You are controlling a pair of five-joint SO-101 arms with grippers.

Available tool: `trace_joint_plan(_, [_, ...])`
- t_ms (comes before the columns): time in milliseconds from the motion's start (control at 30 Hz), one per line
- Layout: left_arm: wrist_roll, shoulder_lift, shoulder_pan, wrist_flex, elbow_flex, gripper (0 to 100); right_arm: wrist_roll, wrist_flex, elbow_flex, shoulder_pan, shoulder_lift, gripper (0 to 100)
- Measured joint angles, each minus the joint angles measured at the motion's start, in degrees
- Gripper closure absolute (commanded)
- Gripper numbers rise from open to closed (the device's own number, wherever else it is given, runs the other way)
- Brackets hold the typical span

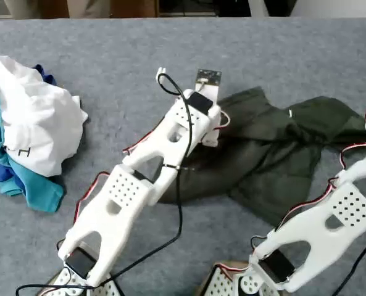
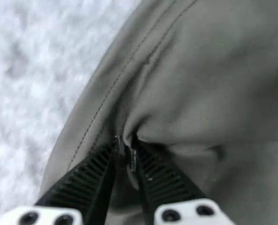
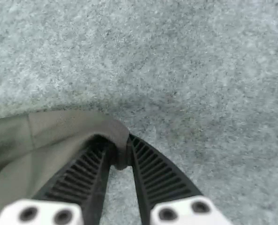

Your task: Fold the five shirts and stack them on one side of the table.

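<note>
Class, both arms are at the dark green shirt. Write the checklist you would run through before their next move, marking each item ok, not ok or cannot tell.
1. The left hand is shut on the dark green shirt: ok.
2. The right hand is shut on the shirt's edge: ok.
3. The shirt is spread flat: not ok, it lies rumpled.
4. The two hands hold matching corners: cannot tell.
5. The pile of unfolded shirts lies apart from the green shirt: ok.
6. Bare table lies beside the shirt for folding: ok.
</note>
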Motion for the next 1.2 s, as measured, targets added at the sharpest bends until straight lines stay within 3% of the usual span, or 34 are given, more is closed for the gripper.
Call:
trace_joint_plan(167, [0.00,1.85,-0.09,9.41,-6.51,98,3.96,0.00,0.00,-0.53,0.00,99.6])
trace_joint_plan(333, [-0.09,1.85,-0.09,10.46,-5.98,98,12.04,0.00,0.00,-3.43,0.00,99.6])
trace_joint_plan(533, [-1.05,-4.48,0.00,10.46,3.87,98,21.10,0.00,0.00,-7.21,0.00,99.6])
trace_joint_plan(867, [-3.96,-21.19,2.11,10.46,29.01,98,21.98,0.00,0.00,-7.65,0.00,99.6])
trace_joint_plan(1067, [-4.13,-27.25,9.14,9.58,36.22,98,22.07,0.00,0.00,-7.65,0.00,99.6])
trace_joint_plan(1200, [-4.13,-27.34,10.02,9.23,37.27,97,22.07,0.00,0.00,-7.65,0.00,99.6])
